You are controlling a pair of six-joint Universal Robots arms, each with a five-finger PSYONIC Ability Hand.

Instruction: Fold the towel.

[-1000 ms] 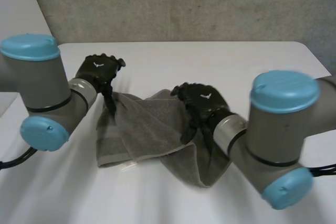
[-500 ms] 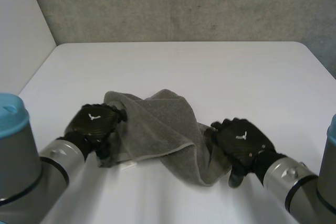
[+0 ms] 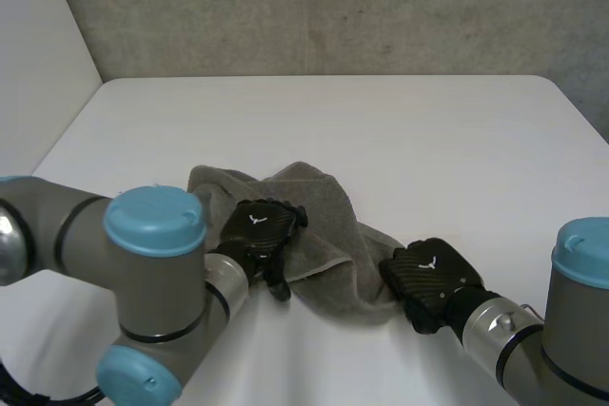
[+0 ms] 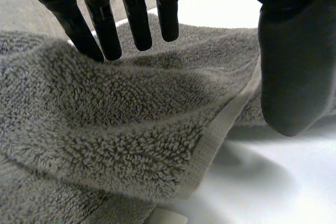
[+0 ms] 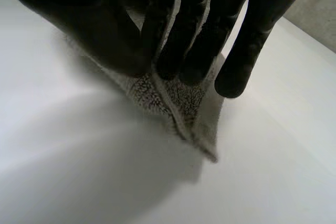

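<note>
Grey terry, bunched and half doubled over itself, the towel (image 3: 285, 202) lies on the near middle of the white table (image 3: 400, 121), one thick fold toward the far side and a longer tongue trailing toward the robot's right. The left robot hand (image 3: 259, 227) sits on the towel's near edge. In its wrist view the fingers (image 4: 102, 32) reach out straight with their tips resting on the upper pile, while the thumb (image 4: 294, 66) hangs apart just off the hem (image 4: 220, 129), so this hand is spread and not gripping. The hemmed edge lies in the gap between thumb and fingers, which looks like a deliberate line-up for a pinch on that edge. The right robot hand (image 3: 425, 275) is at the towel's near right end. In its own wrist view the thumb and most of the fingers close together on the cloth, pinching it just behind the corner (image 5: 202, 135), whose tip pokes out past the fingertips over bare table. One finger stands a little off to the side and seems to carry no load. Holding two points along the same near edge makes sense for folding, because a limp cloth sags and twists when taken at one point only. I judge the fold proper not yet begun, since the towel is rumpled and its layers are uneven. The left hand probably needs to close before any lift, or that side will slip and drag.
</note>
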